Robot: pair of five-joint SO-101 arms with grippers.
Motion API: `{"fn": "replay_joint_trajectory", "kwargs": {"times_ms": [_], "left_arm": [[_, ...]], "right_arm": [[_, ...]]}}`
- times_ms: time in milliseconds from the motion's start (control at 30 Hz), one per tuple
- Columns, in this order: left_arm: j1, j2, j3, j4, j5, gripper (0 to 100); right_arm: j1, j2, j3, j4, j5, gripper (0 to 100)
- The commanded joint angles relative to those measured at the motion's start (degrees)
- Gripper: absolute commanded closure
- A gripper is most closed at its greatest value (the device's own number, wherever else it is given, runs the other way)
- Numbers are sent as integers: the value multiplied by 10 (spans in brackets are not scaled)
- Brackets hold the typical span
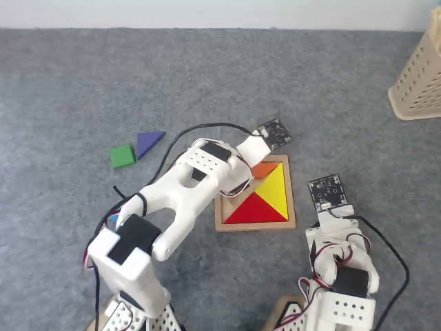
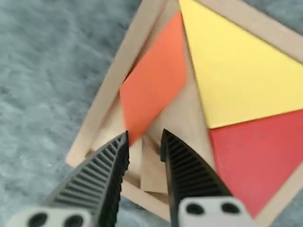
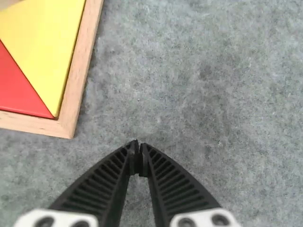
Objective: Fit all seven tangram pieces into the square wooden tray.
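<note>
High view: tray (image 1: 255, 225) holds yellow triangle (image 1: 274, 189), red triangle (image 1: 256, 210), perhaps orange piece (image 1: 264, 169).

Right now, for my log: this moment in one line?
left gripper open at orange piece; right gripper shut, beside tray; tray holds orange piece, yellow, red; green, blue outside

Yellow triangle (image 1: 275, 192), red triangle (image 1: 256, 212), orange piece (image 1: 264, 169), green square (image 1: 122, 156), blue triangle (image 1: 147, 143).
</note>
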Motion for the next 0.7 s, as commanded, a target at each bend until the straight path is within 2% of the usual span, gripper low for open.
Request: {"fn": "replay_joint_trajectory", "kwargs": {"times_ms": [0,300,667], "left_arm": [[-22,-7,-24,-8,6,899],[-66,-7,-24,-5,-18,899],[-80,-8,-34,-2,-15,899]], "right_arm": [[-4,3,11,2,5,991],[-4,3,11,2,5,991],[-4,3,11,2,5,991]]}}
